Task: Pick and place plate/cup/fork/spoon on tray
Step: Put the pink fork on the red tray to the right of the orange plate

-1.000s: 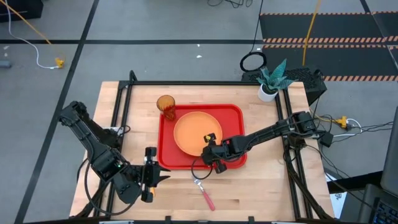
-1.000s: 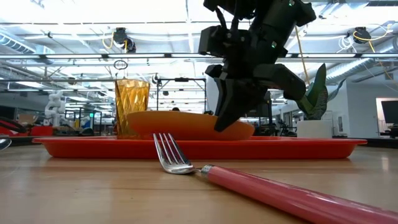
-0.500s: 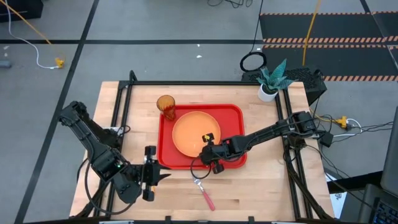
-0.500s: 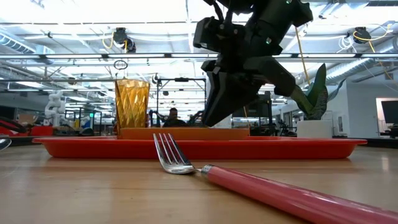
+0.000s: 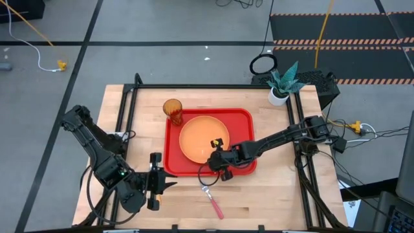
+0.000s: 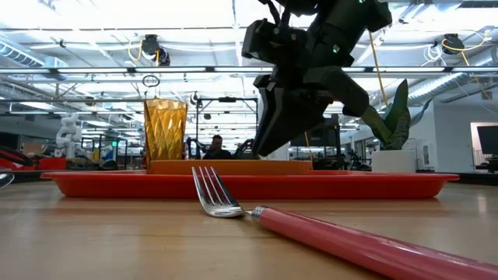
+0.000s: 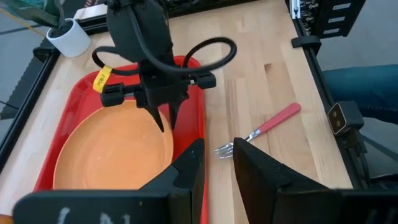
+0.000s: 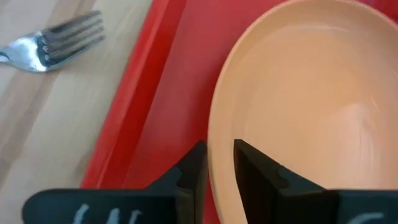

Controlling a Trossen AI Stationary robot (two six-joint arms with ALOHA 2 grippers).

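High view: I find the plate [image 5: 202,137] flat on the tray [image 5: 244,118], right gripper [image 5: 217,157] narrow at its near rim, left gripper [image 5: 157,182] idle. Low view: the fork [image 6: 311,225] lies on the counter [image 6: 93,241], which I judge the next pick.

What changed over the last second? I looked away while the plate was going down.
The plate, tilted with its near edge lifted a second ago, now lies flat on the tray. The right gripper still straddles the plate's rim but has risen slightly, jaws narrowly apart. The cup, the fork on the table and the left gripper stayed put.
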